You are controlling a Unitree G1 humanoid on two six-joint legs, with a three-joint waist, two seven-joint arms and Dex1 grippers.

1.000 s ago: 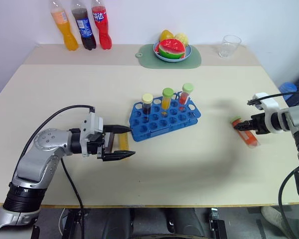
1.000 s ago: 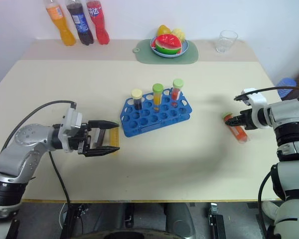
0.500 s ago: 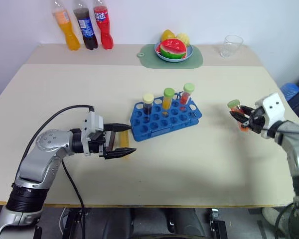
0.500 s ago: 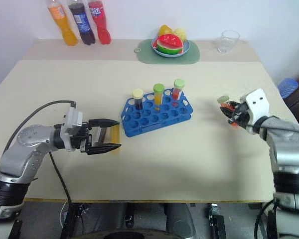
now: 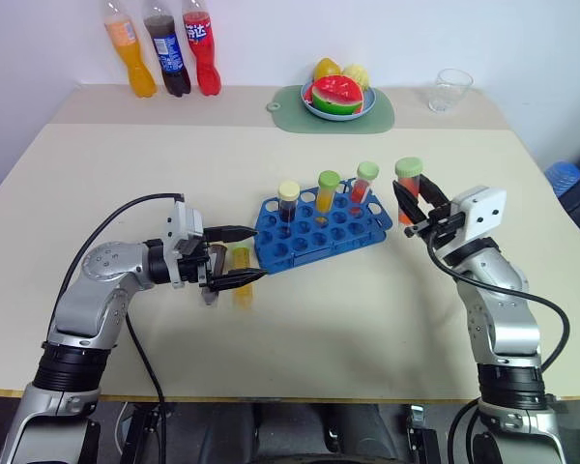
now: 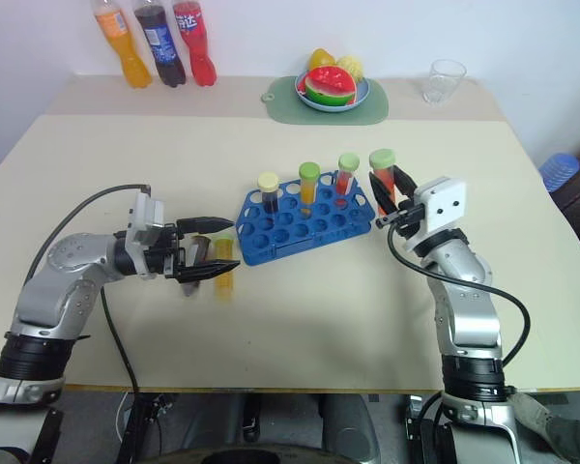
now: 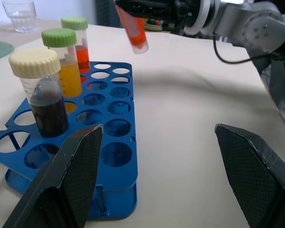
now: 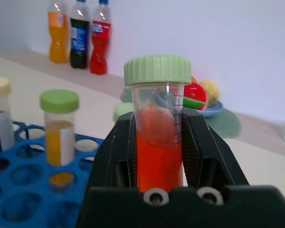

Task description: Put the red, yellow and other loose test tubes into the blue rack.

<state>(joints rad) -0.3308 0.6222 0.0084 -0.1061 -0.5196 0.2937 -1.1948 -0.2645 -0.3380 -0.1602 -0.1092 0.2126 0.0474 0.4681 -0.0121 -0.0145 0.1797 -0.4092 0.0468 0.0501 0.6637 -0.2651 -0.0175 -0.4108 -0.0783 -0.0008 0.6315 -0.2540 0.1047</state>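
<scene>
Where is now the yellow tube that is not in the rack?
The loose yellow tube lies on the table, just left of the blue rack, below the open fingers of the left gripper.

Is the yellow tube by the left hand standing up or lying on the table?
Lying flat. The yellow tube lies on its side on the table beside the blue rack, under the open left hand's fingers.

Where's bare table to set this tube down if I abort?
Free: the wide strip of beige table in front of the bright blue plastic rack, and the stretch behind it up to the green mat. Crowded: rack's left end, where the left claw is above a lying yellow tube.
</scene>
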